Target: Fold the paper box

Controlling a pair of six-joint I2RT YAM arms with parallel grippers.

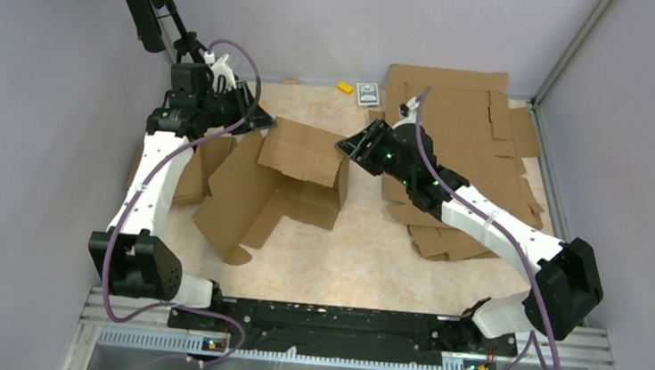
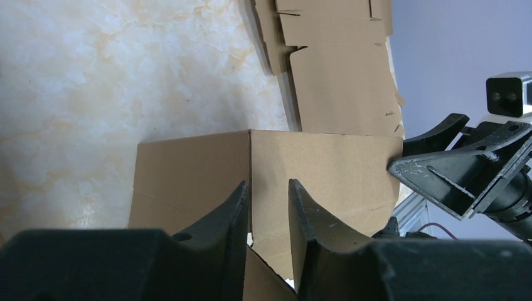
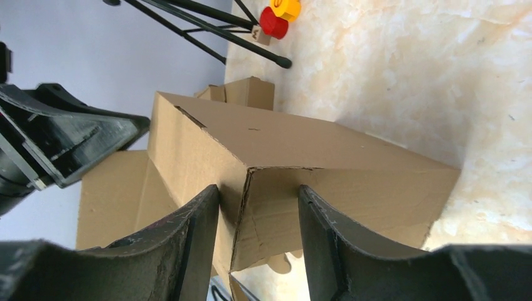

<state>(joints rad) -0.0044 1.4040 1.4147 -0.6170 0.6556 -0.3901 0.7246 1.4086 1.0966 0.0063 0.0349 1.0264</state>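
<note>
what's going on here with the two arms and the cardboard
Two robot arms are folding the paper box, which stands half formed on the table: some walls are up, other flaps lie flat. The right hand grips one upper corner. The left hand has its fingers astride the opposite corner; whether it pinches yet is unclear. A pile of cardboard sheets lies at the right.

Nothing readable anywhere, tbh; the small dark rectangular card point(image 1: 368, 93) beyond the right gripper point(image 1: 343, 144) fingers is just blur.
</note>
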